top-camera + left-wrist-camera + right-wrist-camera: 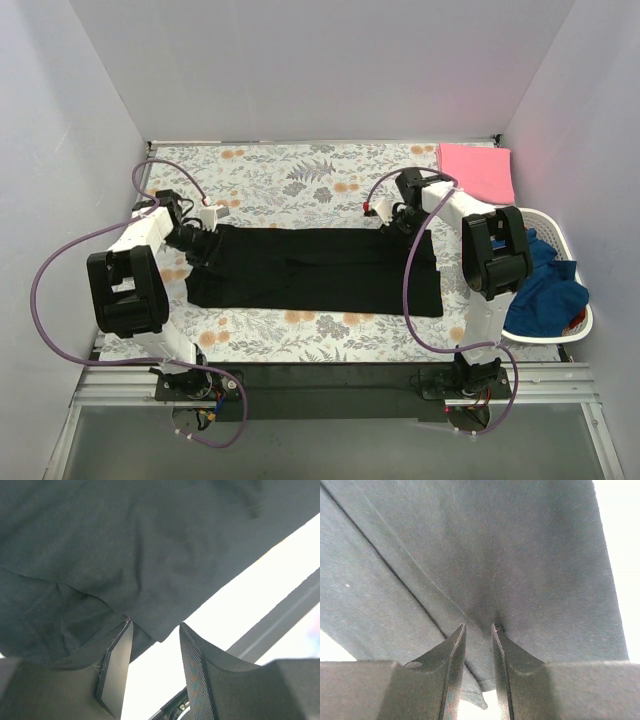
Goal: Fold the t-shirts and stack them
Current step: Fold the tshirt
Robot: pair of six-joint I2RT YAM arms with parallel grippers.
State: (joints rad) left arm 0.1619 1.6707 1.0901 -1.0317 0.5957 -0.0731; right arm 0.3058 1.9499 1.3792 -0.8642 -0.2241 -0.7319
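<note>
Fingers of left gripper [152,627] are part open above the black shirt's [320,268] edge; right gripper [478,627] is part open over it too. Shirt lies stretched across floral table cover [290,175]. No readable label. Pink shirt [478,168] far right corner.

Blue shirt [548,290] perhaps partly hidden.

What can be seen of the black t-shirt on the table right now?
The black t-shirt is soft, matte dark cloth, lying as a long flat band across the middle of the floral table covering, already folded lengthwise. Its left end is bunched and creased; its right end is squarer. The left tool is over its far left corner and the right tool its far right corner. In the wrist views a fabric edge lies below each tool's fingers, with a seam line visible near the right one.
</note>
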